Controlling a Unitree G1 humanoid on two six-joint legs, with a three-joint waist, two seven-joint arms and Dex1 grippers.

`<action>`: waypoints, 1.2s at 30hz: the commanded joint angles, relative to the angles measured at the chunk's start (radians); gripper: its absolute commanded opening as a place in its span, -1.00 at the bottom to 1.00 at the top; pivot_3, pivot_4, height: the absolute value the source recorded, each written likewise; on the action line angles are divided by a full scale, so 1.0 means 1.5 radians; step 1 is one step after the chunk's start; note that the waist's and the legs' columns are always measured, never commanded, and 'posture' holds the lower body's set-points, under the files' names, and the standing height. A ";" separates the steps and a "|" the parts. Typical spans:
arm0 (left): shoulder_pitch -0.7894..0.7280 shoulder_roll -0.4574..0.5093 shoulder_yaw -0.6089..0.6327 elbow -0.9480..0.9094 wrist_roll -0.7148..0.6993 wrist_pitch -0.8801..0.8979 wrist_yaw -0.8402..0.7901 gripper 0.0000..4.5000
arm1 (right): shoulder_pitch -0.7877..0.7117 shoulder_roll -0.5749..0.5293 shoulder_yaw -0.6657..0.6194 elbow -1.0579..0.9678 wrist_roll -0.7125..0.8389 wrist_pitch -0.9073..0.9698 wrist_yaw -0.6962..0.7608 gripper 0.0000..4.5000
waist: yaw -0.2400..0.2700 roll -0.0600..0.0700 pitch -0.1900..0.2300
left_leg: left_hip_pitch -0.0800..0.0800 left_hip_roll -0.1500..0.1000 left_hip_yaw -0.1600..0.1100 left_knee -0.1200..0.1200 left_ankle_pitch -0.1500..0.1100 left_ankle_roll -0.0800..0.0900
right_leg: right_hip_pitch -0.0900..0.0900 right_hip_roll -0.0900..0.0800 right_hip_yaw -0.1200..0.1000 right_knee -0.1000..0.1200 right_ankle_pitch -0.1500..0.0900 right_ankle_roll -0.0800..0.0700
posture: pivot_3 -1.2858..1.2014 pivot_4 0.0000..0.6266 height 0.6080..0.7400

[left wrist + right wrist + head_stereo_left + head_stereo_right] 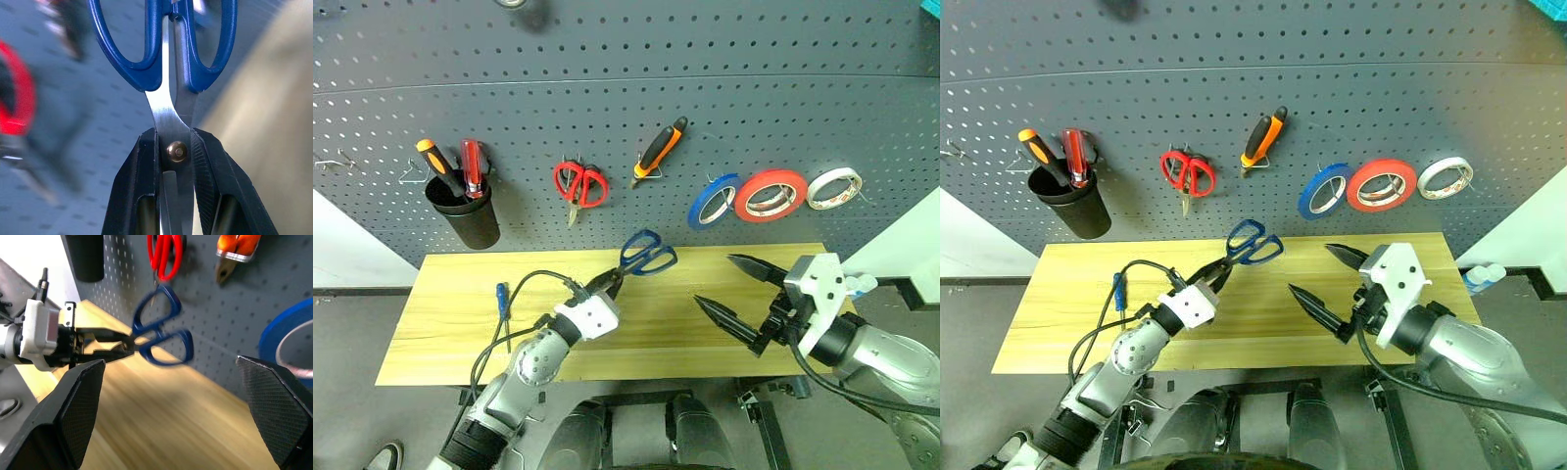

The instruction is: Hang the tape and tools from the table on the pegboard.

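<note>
Blue-handled scissors (pixel 646 257) clamped in left hand (pixel 610 283); right hand (pixel 732 292) spread apart; three tape rolls (pixel 771 195) hung.

The bench (pixel 450 333) is a rectangular top of light yellowish wood with visible grain, standing against the foot of the dark grey pegboard (pixel 607 88). A small blue-handled screwdriver (pixel 502 299) lies on it near its left end, handle toward the pegboard and shaft pointing toward the front edge. A black cable crosses just beside the screwdriver; whether it touches the wood cannot be told.
</note>
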 commanded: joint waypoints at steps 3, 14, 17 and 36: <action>0.002 -0.005 0.082 -0.025 0.011 -0.087 0.081 -0.74 | 0.048 0.002 -0.082 -0.012 0.044 -0.049 0.055 1.00 | 0.000 0.000 -0.005 | 0.000 0.000 0.000 0.000 0.000 0.000 | 0.000 0.000 0.000 0.000 0.000 0.000 | 0.02 -0.65 0.70; -0.019 -0.025 0.177 -0.036 0.044 -0.143 0.177 -0.75 | 0.077 0.004 -0.187 -0.018 0.164 -0.099 0.089 1.00 | 0.000 0.000 -0.012 | 0.005 0.000 0.000 0.000 0.000 0.000 | 0.006 0.001 0.000 0.000 0.000 0.000 | 0.03 -0.68 0.70; -0.025 -0.031 0.184 -0.022 0.041 -0.129 0.176 -0.75 | 0.072 0.001 -0.186 -0.017 0.169 -0.102 0.081 1.00 | 0.000 0.001 -0.013 | 0.007 0.000 0.000 0.000 0.000 0.001 | 0.007 0.001 0.000 0.000 0.000 0.000 | 0.02 -0.69 0.70; -0.016 -0.082 0.176 0.010 -0.072 -0.056 0.082 -0.75 | 0.067 -0.009 -0.188 -0.016 0.176 -0.106 0.059 1.00 | 0.000 0.001 -0.015 | 0.007 0.000 0.000 0.000 0.000 0.001 | 0.008 0.001 0.000 0.000 0.000 0.000 | 0.02 -0.68 0.70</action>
